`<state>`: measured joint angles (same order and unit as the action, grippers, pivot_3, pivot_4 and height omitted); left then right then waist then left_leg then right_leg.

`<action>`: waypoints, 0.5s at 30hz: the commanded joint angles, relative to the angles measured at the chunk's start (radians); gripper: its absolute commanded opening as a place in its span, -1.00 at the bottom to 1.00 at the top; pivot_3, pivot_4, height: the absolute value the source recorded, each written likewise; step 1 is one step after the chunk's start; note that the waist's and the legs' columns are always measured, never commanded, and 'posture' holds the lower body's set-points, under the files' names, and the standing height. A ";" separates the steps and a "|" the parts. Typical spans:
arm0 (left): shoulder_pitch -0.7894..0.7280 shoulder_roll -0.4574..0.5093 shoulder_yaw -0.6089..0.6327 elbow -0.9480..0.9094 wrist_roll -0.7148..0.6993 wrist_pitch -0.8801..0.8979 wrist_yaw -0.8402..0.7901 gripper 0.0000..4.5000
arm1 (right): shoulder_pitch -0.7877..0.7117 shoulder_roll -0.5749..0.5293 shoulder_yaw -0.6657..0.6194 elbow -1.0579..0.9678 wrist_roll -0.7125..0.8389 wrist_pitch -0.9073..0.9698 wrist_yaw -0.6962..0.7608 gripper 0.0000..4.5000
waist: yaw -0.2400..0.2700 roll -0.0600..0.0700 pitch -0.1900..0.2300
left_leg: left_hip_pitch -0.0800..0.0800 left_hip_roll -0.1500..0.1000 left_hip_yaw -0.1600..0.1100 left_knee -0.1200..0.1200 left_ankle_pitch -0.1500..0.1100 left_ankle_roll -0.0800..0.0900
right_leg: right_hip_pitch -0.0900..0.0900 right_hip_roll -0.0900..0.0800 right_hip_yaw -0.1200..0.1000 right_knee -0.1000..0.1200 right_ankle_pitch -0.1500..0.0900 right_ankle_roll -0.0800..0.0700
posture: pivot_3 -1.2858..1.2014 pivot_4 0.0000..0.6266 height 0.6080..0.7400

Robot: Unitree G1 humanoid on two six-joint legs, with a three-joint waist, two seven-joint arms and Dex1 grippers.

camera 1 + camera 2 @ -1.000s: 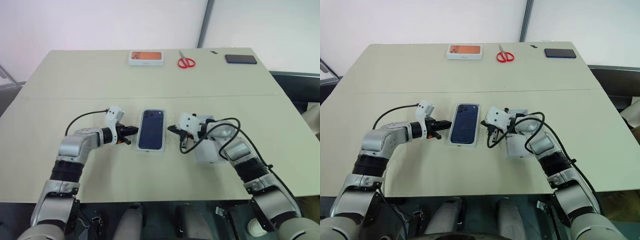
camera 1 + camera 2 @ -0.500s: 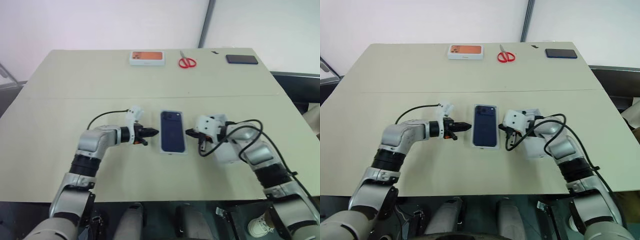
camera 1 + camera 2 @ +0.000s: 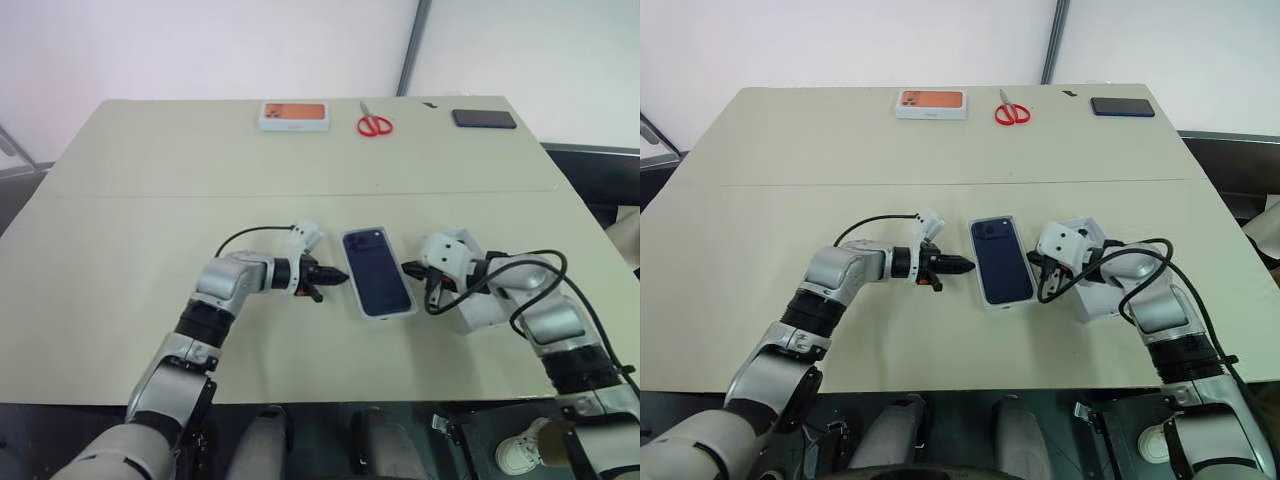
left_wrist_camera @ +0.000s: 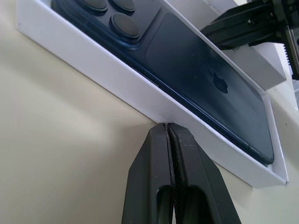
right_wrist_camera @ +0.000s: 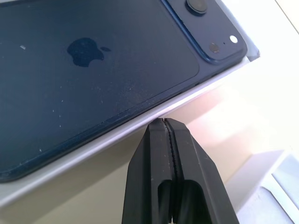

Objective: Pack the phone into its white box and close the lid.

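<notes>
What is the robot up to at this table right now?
The open white box, with the dark blue phone in it, sits on the table between the two arms. The left gripper and right gripper, both shut, press their tips against its opposite long sides. Another white box lies beside the right arm.

A beige table (image 3: 150,200) holds an orange-pictured box (image 3: 293,115), red scissors (image 3: 373,123), a black phone (image 3: 484,118), and the white box (image 3: 378,286) containing the phone (image 3: 376,280).
</notes>
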<state>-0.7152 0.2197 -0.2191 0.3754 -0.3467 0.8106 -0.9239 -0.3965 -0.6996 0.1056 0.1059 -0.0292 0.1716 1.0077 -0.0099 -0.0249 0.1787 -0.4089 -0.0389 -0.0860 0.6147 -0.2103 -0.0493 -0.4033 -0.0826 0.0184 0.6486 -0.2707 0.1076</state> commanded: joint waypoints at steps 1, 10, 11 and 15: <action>-0.034 -0.039 -0.004 0.012 -0.003 -0.029 -0.012 -0.95 | 0.010 0.002 -0.005 -0.088 0.054 -0.001 0.024 -0.99 | -0.001 0.000 0.000 | 0.000 0.000 0.000 0.000 0.000 0.000 | 0.000 0.000 0.000 0.000 0.000 0.000 | 0.03 -0.52 1.00; -0.036 -0.043 0.006 0.027 0.019 -0.048 -0.010 -0.95 | 0.022 -0.005 0.001 -0.126 0.068 0.020 0.046 -0.99 | -0.005 0.000 0.000 | 0.001 0.000 0.000 0.000 0.000 0.000 | 0.000 0.001 0.000 0.000 0.000 0.000 | 0.03 -0.52 1.00; -0.032 -0.043 0.004 0.020 0.019 -0.045 -0.013 -0.95 | 0.016 -0.002 0.002 -0.115 0.062 0.012 0.040 -0.99 | -0.005 0.000 0.000 | 0.001 0.001 0.000 0.000 0.000 0.000 | 0.000 0.001 0.000 0.000 0.000 0.000 | 0.03 -0.52 1.00; -0.022 -0.034 0.007 0.000 0.020 -0.038 -0.016 -0.95 | -0.001 0.003 0.009 -0.080 0.042 -0.023 0.025 -0.99 | -0.005 0.000 0.000 | 0.001 0.001 0.000 0.000 0.000 0.000 | 0.000 0.001 0.000 0.000 0.000 0.000 | 0.03 -0.52 1.00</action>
<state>-0.7314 0.2062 -0.1960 0.4168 -0.3160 0.7739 -0.9259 -0.3605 -0.7186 0.1005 0.0521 -0.0069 0.1955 1.0355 -0.0150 -0.0249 0.1787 -0.4082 -0.0382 -0.0857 0.6147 -0.2104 -0.0492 -0.4032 -0.0818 0.0186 0.6490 -0.2707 0.1077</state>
